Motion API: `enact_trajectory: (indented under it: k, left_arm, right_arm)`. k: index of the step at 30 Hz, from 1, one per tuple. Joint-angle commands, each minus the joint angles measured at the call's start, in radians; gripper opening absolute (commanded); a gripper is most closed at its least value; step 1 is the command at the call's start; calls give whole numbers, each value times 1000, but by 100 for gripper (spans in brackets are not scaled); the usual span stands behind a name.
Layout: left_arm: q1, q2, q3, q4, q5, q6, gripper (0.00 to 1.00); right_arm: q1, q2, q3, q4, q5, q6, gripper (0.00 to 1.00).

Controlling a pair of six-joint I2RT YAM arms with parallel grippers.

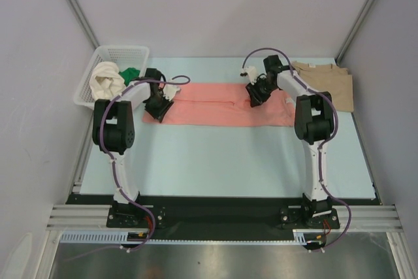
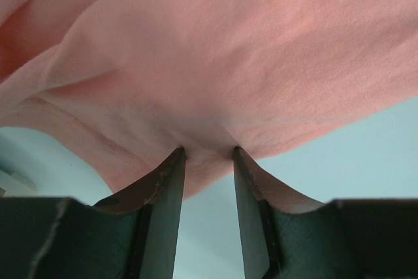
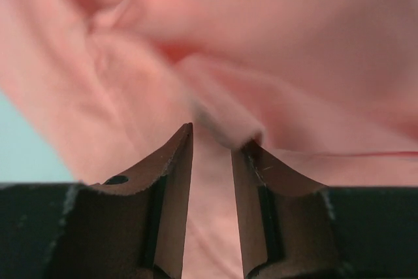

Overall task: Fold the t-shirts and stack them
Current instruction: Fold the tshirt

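Since a fold needs a flat base, bench [image 1: 228, 161] carries pink shirt [image 1: 222, 104] spread as a long band across the far half, btw both arms, so each can reach one part. Tan shirt [image 1: 330, 83] lies flat at far right, just beside pink's end, prob. the stack spot. Basket [image 1: 121, 49] at far left holds cream shirt [image 1: 104, 80] & green shirt [image 1: 130, 74], bunched, not yet folded. L pincer [image 1: 159, 108] sits at pink's left end, R pincer [image 1: 255, 96] right of its middle, near the far edge. Wrist views show each w/ jaws part-closed, tips apart at the pink cloth, which lies flat on bench at L. I judge that's to let go of the laid cloth. Pink shirt looks doubled lengthwise, w/ a line running along the middle. Cloth is soft and matte, w/ few creases and slight puckers at the jaws.
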Motion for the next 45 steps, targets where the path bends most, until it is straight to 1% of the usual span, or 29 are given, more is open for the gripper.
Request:
enact_trajectory:
  k: [1, 4, 7, 9, 10, 11, 13, 14, 15, 16, 17, 18, 20, 23, 26, 31, 34, 41, 42, 45]
  left_arm:
    - [12, -45, -53, 51, 3, -6, 40]
    - [12, -106, -68, 46, 21, 12, 41]
    - [10, -142, -64, 31, 17, 27, 42]
    - [10, -157, -62, 25, 1, 41, 45]
    - [10, -165, -62, 20, -2, 47, 48]
    - [10, -185, -62, 16, -2, 75, 50]
    - [10, -212, -80, -1, -2, 116, 54]
    - [10, -244, -91, -4, 0, 179, 56]
    - [12, -264, -105, -3, -2, 214, 58]
    - [12, -278, -131, -4, 1, 254, 61]
    - [12, -290, -140, -18, -3, 333, 62]
    - [12, -288, -147, -33, -9, 366, 63]
    - [16, -268, -141, -72, -19, 446, 63]
    - [30, -203, -101, -154, -6, 490, 62]
    - [39, -143, -50, -182, -6, 515, 60]
    - [49, -55, 30, -214, -9, 532, 59]
    - [50, -27, 65, -213, -22, 532, 59]
    - [52, 25, 90, -218, -40, 532, 58]
    - [53, 28, 91, -221, -43, 532, 57]
    - [55, 44, 90, -230, -60, 535, 51]
  right_arm:
    - [-16, 58, 245, 62, 15, 48, 34]
    - [-29, 67, 386, 95, 13, 106, 35]
    - [-33, 41, 391, 125, 18, 129, 37]
    - [-33, -3, 336, 109, 18, 135, 38]
    - [-35, -31, 301, 104, 24, 135, 39]
    - [-35, -93, 205, 112, 30, 137, 39]
    - [-39, -170, 108, 130, 31, 143, 41]
    - [-42, -204, 57, 132, 30, 141, 41]
    - [-45, -274, -19, 130, 27, 138, 41]
    - [-46, -304, -58, 125, 24, 132, 42]
    - [-47, -336, -89, 122, 24, 129, 42]
    - [-46, -383, -139, 121, 31, 126, 43]
    - [-47, -425, -172, 118, 37, 124, 43]
    - [-46, -474, -213, 115, 51, 120, 44]
    - [-41, -510, -236, 107, 62, 114, 44]
    - [-38, -530, -241, 93, 71, 101, 44]
    - [-35, -536, -247, 93, 73, 98, 45]
    - [-33, -525, -255, 93, 73, 86, 45]
    - [-32, -517, -251, 93, 73, 86, 45]
    - [-32, -501, -236, 93, 73, 88, 45]
